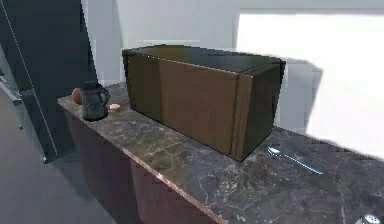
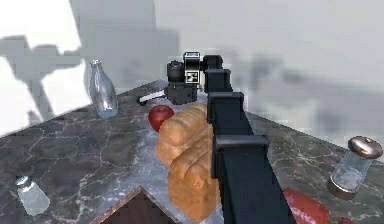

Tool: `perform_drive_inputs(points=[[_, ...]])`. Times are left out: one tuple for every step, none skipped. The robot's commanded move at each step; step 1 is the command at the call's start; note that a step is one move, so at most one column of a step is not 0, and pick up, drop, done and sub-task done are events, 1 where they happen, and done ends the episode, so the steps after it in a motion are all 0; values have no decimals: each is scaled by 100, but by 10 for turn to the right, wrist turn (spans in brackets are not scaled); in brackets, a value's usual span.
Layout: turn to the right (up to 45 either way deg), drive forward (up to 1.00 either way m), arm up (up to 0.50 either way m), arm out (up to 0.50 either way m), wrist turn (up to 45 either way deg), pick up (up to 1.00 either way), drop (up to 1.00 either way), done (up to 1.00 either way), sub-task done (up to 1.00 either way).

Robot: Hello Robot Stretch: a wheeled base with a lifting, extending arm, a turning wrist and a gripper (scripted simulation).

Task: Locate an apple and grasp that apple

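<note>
Your arm (image 2: 238, 150) extends from the arm side view's bottom edge, gripper (image 2: 178, 90) at its far end; you cannot tell whether it holds anything.

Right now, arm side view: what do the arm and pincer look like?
The arm is a dark, near-black square bar in stepped, telescoping sections. At its far end sit two small white squares with black marks. Left of them is the pincer, a dark blocky body.
</note>
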Motion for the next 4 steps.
perform_drive_inputs(points=[[0,0,-10,0,0,0,0,0,0],[0,0,0,0,0,100,0,0,0],[0,0,10,0,0,0,0,0,0],[0,0,0,0,0,0,0,100,0]])
